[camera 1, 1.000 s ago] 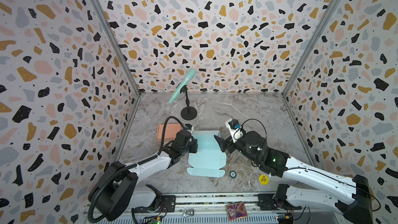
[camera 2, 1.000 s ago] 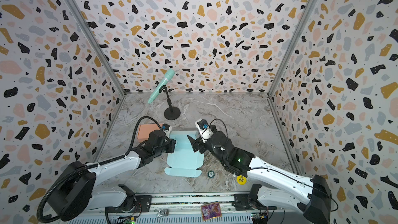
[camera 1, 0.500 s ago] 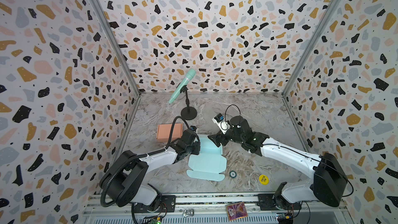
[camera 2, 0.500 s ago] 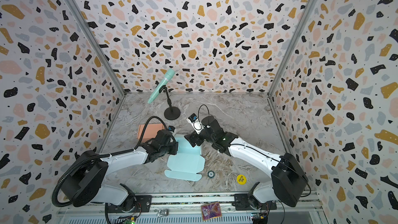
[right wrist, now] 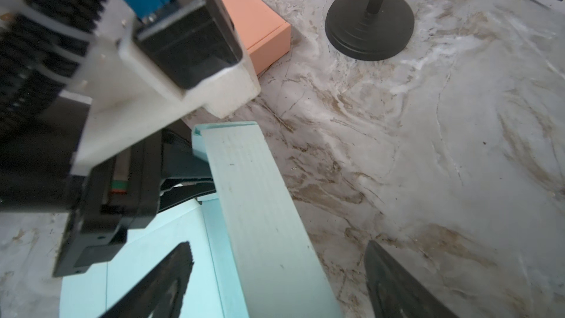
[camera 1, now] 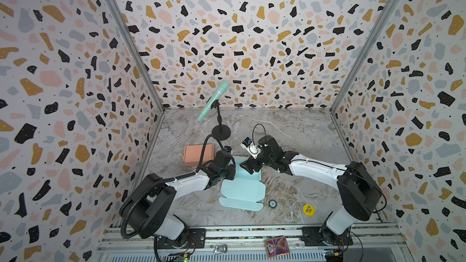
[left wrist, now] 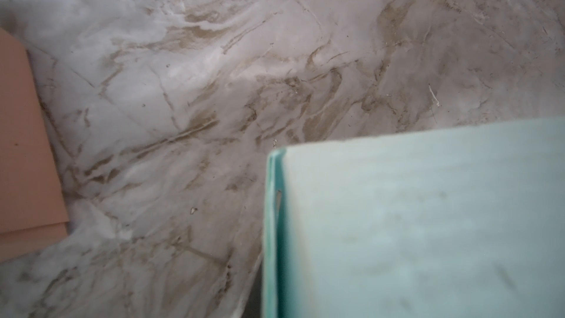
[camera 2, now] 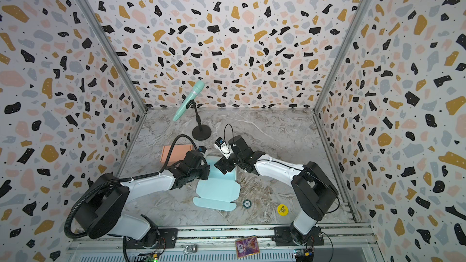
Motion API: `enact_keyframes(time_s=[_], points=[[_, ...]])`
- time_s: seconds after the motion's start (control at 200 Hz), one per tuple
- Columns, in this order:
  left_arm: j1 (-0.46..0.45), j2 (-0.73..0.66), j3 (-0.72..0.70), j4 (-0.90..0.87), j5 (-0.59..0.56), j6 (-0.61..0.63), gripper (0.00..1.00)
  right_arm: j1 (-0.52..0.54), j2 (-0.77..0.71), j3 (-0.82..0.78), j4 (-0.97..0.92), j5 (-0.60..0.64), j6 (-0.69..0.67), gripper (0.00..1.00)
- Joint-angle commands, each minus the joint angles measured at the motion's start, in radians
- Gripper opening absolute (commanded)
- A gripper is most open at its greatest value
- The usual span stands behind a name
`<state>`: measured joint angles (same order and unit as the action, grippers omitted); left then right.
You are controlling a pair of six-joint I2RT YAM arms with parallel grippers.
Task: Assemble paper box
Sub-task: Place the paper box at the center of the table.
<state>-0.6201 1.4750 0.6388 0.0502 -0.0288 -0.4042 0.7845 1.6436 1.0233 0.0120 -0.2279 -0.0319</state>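
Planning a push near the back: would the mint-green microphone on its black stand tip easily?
Probably top-heavy: the mint-green microphone leans out from a thin black stand. The round base looks wide, so a low push likely slides it; a high one may topple it.

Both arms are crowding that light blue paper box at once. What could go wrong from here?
The right gripper stands open astride the raised back wall of the light blue box; closing or pushing carelessly might crease it. The left gripper is shut at the box's left edge, close to the right arm, so the two could bump. The box's near flaps lie flat, and a tug could slide it toward the small poker chip.
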Motion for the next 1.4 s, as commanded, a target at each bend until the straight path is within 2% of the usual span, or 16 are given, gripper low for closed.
enact_keyframes(time_s=[0.0,0.39,0.466,0.721,1.136,1.226,1.397], points=[[-0.007,0.016,0.022,-0.009,-0.013,0.007,0.13,0.001,0.005,0.041,-0.034,0.022,-0.026,0.88],[-0.006,0.013,0.030,-0.021,-0.016,0.005,0.30,-0.005,0.047,0.066,-0.059,0.100,-0.002,0.85],[-0.006,-0.001,0.027,-0.031,-0.019,0.005,0.35,-0.014,0.054,0.073,-0.067,0.101,0.003,0.85],[-0.006,-0.100,0.011,-0.085,-0.034,0.005,0.40,-0.051,0.080,0.081,-0.069,0.090,0.026,0.84],[-0.007,-0.348,0.041,-0.235,-0.060,-0.033,0.50,-0.145,0.117,0.069,-0.045,0.024,0.085,0.82],[-0.007,-0.389,0.049,-0.261,-0.052,-0.047,0.55,-0.181,0.115,0.051,-0.016,-0.031,0.117,0.82],[-0.007,-0.432,0.056,-0.310,-0.049,-0.078,0.58,-0.251,0.109,0.008,0.050,-0.119,0.182,0.82]])
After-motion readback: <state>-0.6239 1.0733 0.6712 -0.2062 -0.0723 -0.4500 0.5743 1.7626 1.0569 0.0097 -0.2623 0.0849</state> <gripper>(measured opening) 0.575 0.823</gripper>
